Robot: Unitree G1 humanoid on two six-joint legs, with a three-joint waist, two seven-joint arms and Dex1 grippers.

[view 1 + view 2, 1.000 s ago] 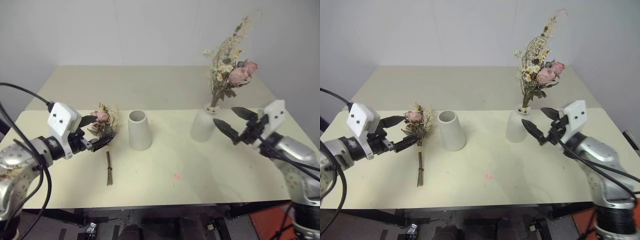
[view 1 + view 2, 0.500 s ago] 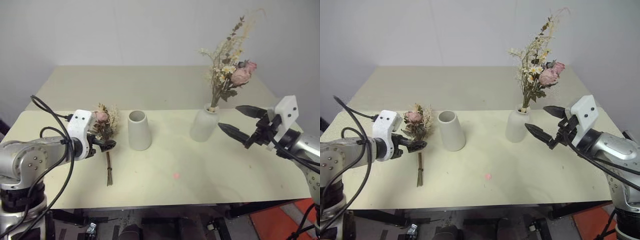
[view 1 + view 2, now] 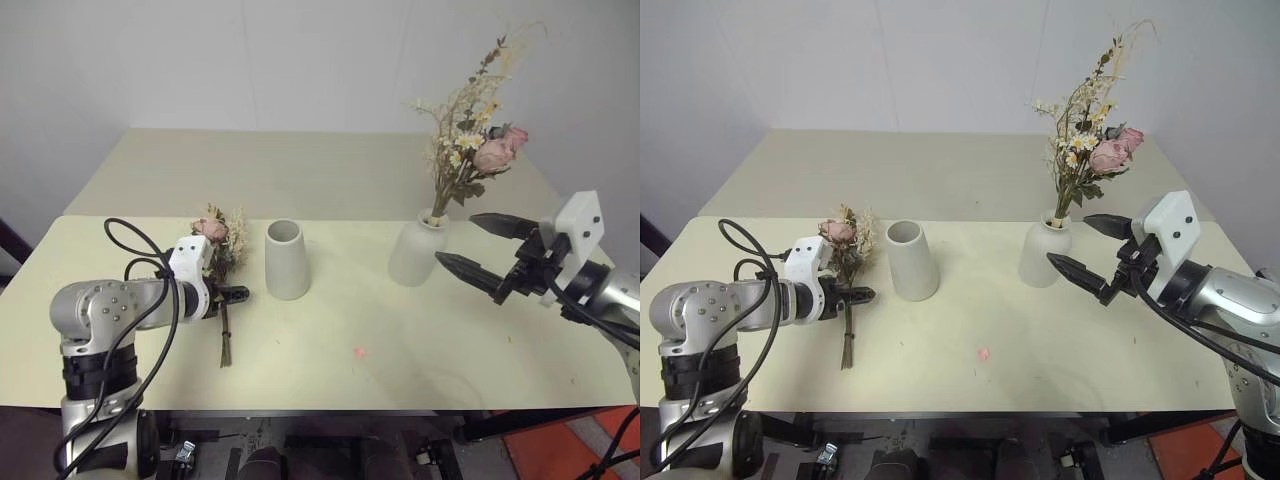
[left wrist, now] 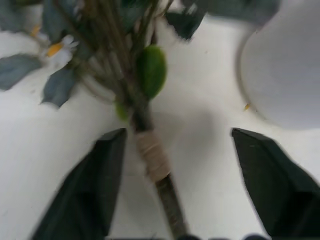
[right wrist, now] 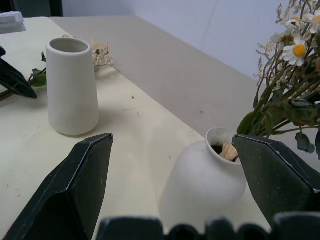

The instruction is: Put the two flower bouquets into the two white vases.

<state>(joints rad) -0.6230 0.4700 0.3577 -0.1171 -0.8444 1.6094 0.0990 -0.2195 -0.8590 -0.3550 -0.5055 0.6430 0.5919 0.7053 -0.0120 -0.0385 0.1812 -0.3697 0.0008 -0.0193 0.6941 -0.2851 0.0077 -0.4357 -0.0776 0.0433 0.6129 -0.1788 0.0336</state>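
Jaws of the left gripper [image 4: 170, 187] stand apart on the tabletop [image 3: 400, 340], astride the stem of the lying bouquet [image 3: 222, 262]. In the left wrist view the tan binding on that stem sits between the two black fingers [image 4: 95, 187], much nearer one of them and just beside it; whether that finger touches the stem cannot be told, and a clear gap separates the stem from the other finger. Nothing is clamped. The bouquet lies flat, its pink rose and pale sprigs pointing toward the far side of the tabletop and its dark stem ends toward the near edge.

Just to the right of the bouquet stands the cone vase [image 3: 286, 259], upright, wide mouth up, with nothing in it. A small red dot [image 3: 359, 352] marks the tabletop nearer the front edge, between the two vases.

Farther right stands the bottle vase [image 3: 417, 253], upright, with the second bouquet [image 3: 472, 140] rising tall from its narrow neck, pink roses and daisy-like blooms near the top.

Right of that, the right gripper [image 3: 478, 247] hangs above the tabletop, pointing toward the bottle vase, its jaws spread wide and holding nothing. In the right wrist view the vase's neck sits between the two fingers but ahead of them, apart from both.
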